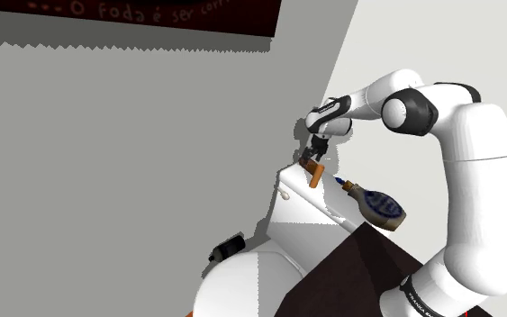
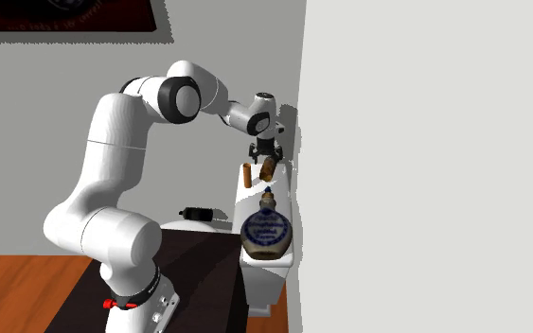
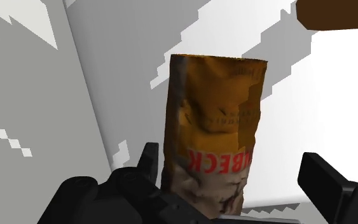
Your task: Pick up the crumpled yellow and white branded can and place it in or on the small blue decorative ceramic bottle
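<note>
The crumpled can (image 3: 212, 133) is orange-brown with a band of red letters, and it stands on a white ledge (image 2: 272, 260). My gripper (image 3: 229, 158) is open and straddles it. One finger (image 3: 148, 162) sits close against the can's side and the other finger (image 3: 327, 184) stands clear of it. In the second exterior view the gripper (image 2: 266, 151) hangs just above the tilted can (image 2: 268, 168). In the shoulder view the gripper (image 1: 315, 149) is over the can (image 1: 308, 164). The blue patterned bottle (image 2: 266, 230) lies on the same ledge, nearer the stand, also seen as the bottle (image 1: 379, 205).
A second brown cylinder (image 2: 247, 175) stands upright beside the can, its end showing in the wrist view (image 3: 336, 13). A small black object (image 1: 227, 248) sits beside the rounded white fixture below. A grey wall (image 2: 425, 142) runs right behind the ledge.
</note>
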### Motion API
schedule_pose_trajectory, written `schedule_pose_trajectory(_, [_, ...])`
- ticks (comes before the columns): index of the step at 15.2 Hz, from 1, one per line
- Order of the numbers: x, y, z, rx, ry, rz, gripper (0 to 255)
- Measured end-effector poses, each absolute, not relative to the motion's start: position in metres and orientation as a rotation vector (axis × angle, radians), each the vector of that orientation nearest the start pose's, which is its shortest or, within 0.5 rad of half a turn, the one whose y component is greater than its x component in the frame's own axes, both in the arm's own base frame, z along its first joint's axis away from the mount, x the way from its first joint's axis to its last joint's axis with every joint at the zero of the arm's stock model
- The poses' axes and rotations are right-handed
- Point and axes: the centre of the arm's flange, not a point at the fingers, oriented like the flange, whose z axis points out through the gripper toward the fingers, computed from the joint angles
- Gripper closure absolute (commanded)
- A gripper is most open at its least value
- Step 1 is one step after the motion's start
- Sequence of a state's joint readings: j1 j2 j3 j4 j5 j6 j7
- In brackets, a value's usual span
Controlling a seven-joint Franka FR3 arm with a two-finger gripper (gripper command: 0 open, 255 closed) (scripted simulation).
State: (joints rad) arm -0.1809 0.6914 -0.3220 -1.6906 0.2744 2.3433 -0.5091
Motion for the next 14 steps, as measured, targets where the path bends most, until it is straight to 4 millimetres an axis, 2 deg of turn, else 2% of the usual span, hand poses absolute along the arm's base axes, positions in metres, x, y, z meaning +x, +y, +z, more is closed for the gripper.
schedule_pose_trajectory(4, [0.607, -0.304, 0.191, -3.146, 0.183, -0.003, 0])
schedule_pose_trajectory(10, [0.607, -0.304, 0.187, -3.146, 0.183, -0.005, 0])
schedule_pose_trajectory(11, [0.607, -0.304, 0.187, -3.146, 0.183, -0.005, 255])
schedule_pose_trajectory(14, [0.607, -0.304, 0.187, -3.146, 0.184, -0.005, 255])
